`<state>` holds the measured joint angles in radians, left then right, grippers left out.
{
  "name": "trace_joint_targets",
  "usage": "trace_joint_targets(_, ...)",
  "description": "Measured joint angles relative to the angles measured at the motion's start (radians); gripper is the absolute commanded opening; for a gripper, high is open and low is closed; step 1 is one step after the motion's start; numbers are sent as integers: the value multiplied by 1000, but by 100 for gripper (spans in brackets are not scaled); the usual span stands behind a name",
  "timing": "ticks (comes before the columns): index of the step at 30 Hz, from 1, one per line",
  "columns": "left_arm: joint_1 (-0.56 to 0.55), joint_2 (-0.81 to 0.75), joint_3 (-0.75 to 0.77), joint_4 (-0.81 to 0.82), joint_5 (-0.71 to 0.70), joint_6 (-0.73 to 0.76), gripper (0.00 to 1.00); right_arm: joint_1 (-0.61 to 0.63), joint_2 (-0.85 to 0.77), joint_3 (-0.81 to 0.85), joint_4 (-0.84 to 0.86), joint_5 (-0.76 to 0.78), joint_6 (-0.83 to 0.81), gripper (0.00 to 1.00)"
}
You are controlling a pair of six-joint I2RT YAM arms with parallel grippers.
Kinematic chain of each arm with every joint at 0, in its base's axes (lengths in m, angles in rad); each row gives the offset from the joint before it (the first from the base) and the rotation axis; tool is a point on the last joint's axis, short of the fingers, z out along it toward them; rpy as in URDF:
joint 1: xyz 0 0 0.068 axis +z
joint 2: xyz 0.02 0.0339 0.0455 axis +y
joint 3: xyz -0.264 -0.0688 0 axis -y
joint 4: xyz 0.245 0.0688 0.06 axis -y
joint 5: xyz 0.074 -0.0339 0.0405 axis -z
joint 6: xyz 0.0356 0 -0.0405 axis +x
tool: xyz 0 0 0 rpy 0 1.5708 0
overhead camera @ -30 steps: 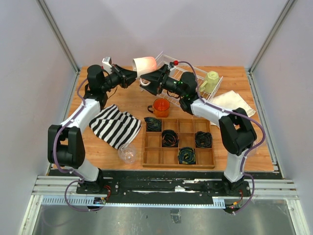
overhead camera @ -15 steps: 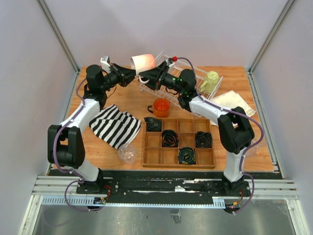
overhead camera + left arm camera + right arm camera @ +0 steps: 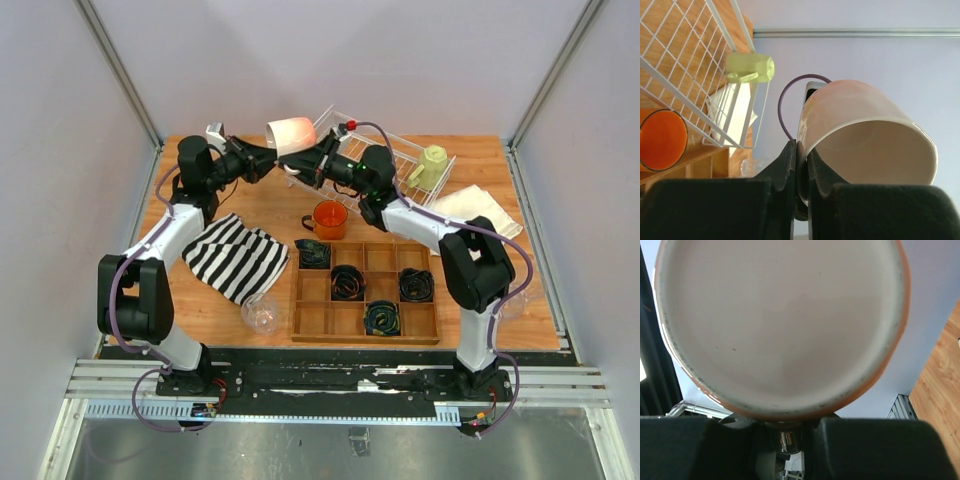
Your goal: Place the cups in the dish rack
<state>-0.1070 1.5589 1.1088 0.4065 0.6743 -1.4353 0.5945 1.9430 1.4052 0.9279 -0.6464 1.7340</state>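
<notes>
Left hand [image 3: 801, 151] pinches glossy white-pink mug [image 3: 855, 110] (smooth round rim).

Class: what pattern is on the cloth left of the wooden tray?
Black-and-white stripes on the cloth; top external view shows it best.

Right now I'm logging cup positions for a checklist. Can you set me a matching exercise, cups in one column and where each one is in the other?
Cups:
1. white-pink mug
2. yellow-green mug
3. orange mug
4. clear tumbler

Places:
A. just beyond the far edge of the wooden tray
B. up in the air, its rim pinched by the left tool
C. at the right end of the dish rack
D. at the near corner of the striped cloth

Pairs: 1-B, 2-C, 3-A, 4-D
</notes>
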Motion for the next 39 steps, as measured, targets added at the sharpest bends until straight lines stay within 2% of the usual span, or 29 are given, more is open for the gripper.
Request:
trace_joint_targets(1, 0, 0, 0, -12, 2, 13, 24, 0, -4, -9, -2, 2, -5, 1)
trace_joint_targets(5, -14, 0, 18, -89, 18, 97, 41, -4, -49, -56, -63, 12, -34, 1)
trace_joint_targets(9, -33, 0, 56, -151, 25, 169, 51, -22, -107, -89, -144, 14, -84, 1)
trace_joint_targets(16, -32, 24, 167, -257, 10, 317, 53, -114, -217, -132, -327, 18, -214, 1)
trace_joint_targets(19, -32, 72, 270, -358, -20, 426, 53, -152, -268, -132, -469, 25, -315, 1)
trace_joint_targets(22, -32, 132, 380, -472, -65, 552, 54, -177, -326, -91, -716, 58, -478, 1)
trace_joint_targets(26, -32, 186, 448, -597, -134, 694, 54, -179, -343, 72, -1084, 177, -697, 1)
trace_joint_targets(30, -32, 214, 448, -651, -153, 750, 54, -179, -343, 202, -1348, 333, -827, 1)
trace_joint_targets(33, -32, 227, 447, -662, -153, 763, 54, -179, -341, 249, -1483, 464, -877, 0)
trace_joint_targets(39, -32, 230, 447, -680, -153, 787, 54, -177, -299, 287, -1638, 693, -900, 1)
